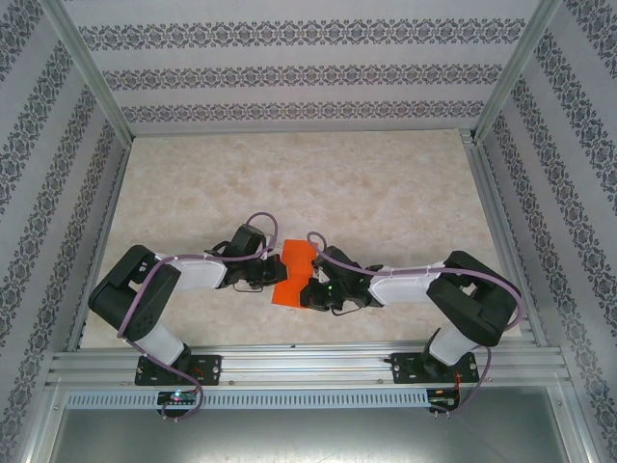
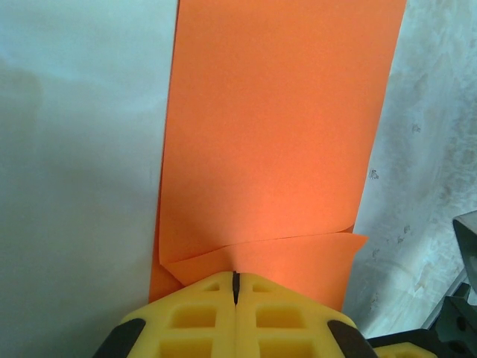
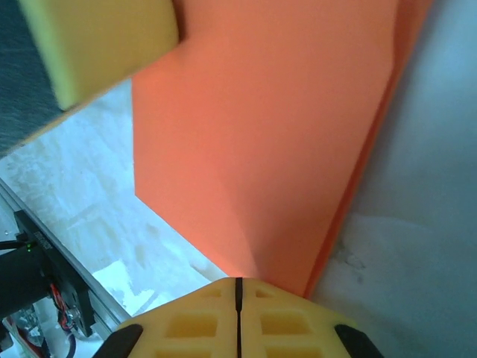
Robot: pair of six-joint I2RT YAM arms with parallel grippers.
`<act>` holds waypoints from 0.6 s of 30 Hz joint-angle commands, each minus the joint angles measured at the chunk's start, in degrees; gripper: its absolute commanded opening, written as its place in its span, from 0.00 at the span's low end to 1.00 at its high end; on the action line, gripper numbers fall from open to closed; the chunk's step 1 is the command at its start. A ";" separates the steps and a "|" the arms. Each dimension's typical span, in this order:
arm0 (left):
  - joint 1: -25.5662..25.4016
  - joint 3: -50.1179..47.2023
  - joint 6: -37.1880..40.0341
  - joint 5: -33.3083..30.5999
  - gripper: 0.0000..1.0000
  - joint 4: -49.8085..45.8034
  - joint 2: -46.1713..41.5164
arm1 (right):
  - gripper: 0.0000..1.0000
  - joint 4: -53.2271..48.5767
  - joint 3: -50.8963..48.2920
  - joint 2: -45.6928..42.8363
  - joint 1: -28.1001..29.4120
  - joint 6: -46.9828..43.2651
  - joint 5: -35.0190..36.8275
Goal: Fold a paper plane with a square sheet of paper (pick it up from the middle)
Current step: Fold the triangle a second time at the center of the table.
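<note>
A pale, marbled tabletop [image 1: 386,183] is stretching back to the far wall. Wallpaper [image 1: 289,72] with grey floral stripes is closing it in at the back and on both sides. Silver aluminium posts [image 1: 89,72] are rising at the far corners. Aluminium rails [image 1: 308,367] are running along the near edge, with a slotted strip [image 1: 308,397] lying just in front.

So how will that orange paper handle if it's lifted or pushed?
Probably floppy and light: the paper is a thin sheet, so it would likely sag away from any grip. Its folded flap sits slightly raised, so creases may spring open. On the smooth table a push would probably slide or buckle it.
</note>
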 commanded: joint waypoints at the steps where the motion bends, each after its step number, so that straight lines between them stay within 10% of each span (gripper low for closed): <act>1: -0.43 -1.50 0.72 -4.06 0.03 -5.70 0.55 | 0.06 -0.71 -2.32 2.27 0.95 1.22 1.32; 18: -0.43 -2.45 -0.26 -3.22 0.04 -5.81 -2.79 | 0.08 -13.28 2.97 -6.31 1.49 3.28 9.06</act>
